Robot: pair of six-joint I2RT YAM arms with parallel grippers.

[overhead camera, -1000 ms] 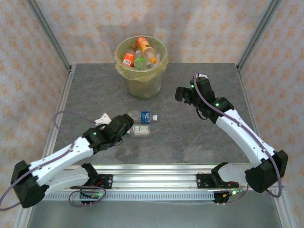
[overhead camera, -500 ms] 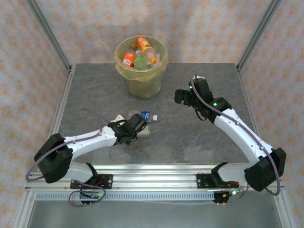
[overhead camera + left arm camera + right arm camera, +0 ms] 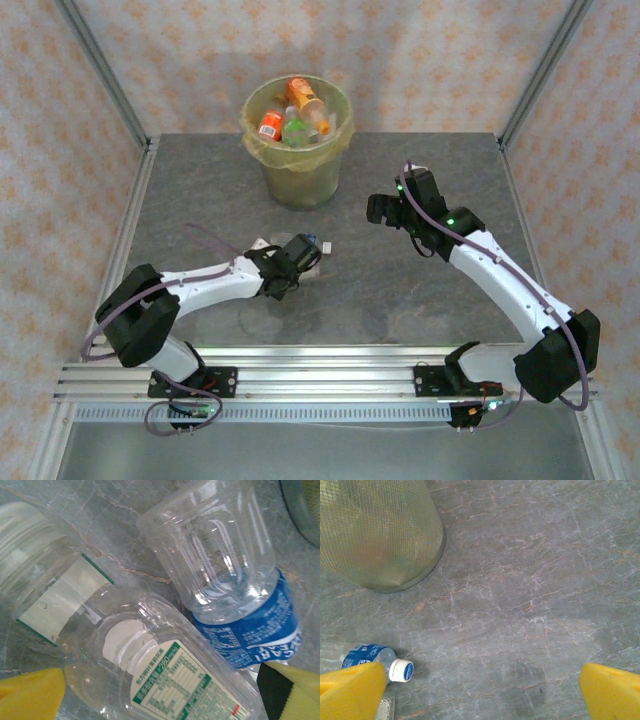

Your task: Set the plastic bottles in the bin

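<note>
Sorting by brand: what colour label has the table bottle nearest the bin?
Blue label, white lettering; best in the left wrist view.

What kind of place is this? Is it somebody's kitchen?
Probably a robot test booth, not a home. Two robot arms are bolted to a metal rail at the edge of a grey table, patterned screens wall it in, and the bin holds plastic bottles.

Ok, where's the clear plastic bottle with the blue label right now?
Top view: the blue-labelled clear bottle lies on the grey table, left of centre, in front of the round yellow-green bin, beside a green-labelled clear bottle.
</note>
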